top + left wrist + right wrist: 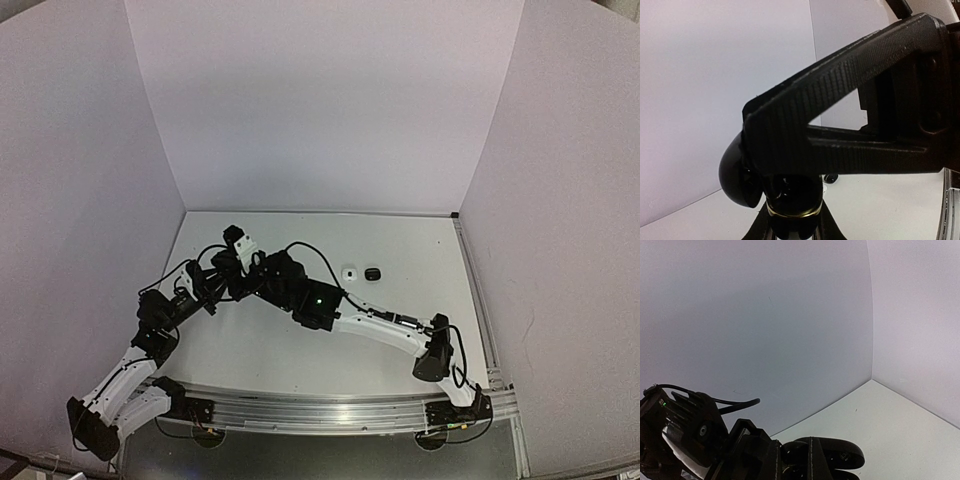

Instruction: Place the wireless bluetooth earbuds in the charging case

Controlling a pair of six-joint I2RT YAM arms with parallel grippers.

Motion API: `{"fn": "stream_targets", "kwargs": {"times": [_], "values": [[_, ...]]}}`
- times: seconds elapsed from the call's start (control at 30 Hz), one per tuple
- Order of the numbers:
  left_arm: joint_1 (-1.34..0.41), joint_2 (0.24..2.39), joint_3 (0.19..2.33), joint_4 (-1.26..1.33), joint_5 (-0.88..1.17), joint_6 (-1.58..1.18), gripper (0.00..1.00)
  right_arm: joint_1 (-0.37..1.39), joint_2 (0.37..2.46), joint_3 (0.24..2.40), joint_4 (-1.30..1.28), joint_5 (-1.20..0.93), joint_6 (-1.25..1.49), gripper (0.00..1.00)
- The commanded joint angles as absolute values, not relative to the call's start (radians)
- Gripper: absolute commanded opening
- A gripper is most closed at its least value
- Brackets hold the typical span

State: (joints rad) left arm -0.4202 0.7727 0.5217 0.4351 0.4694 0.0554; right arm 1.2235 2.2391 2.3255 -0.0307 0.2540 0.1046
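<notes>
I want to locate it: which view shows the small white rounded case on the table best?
Top external: the small white rounded case lies unobstructed beside a black rounded case. Neither wrist view shows it clearly.

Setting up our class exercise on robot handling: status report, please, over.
Left tool shut on glossy black rounded case. Right tool shut, close beside it. Earbuds not visible. Small white case and small black case on table, apart from tools.
</notes>
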Motion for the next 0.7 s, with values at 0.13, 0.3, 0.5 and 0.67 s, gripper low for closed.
{"fn": "stream_targets", "kwargs": {"times": [0.13, 0.3, 0.5, 0.67], "values": [[-0.424, 0.771, 0.579, 0.440, 0.453, 0.011, 0.00, 1.217, 2.192, 2.278, 0.042, 0.268, 0.074, 0.00], [-0.424, 0.780, 0.605, 0.431, 0.446, -0.026, 0.00, 1.216, 2.190, 2.245, 0.043, 0.253, 0.097, 0.00], [-0.424, 0.774, 0.614, 0.417, 0.438, -0.093, 0.00, 1.207, 2.163, 2.208, 0.058, 0.250, 0.109, 0.00], [-0.424, 0.777, 0.611, 0.428, 0.450, -0.107, 0.00, 1.194, 2.109, 2.137, 0.062, 0.281, 0.092, 0.00]]}}
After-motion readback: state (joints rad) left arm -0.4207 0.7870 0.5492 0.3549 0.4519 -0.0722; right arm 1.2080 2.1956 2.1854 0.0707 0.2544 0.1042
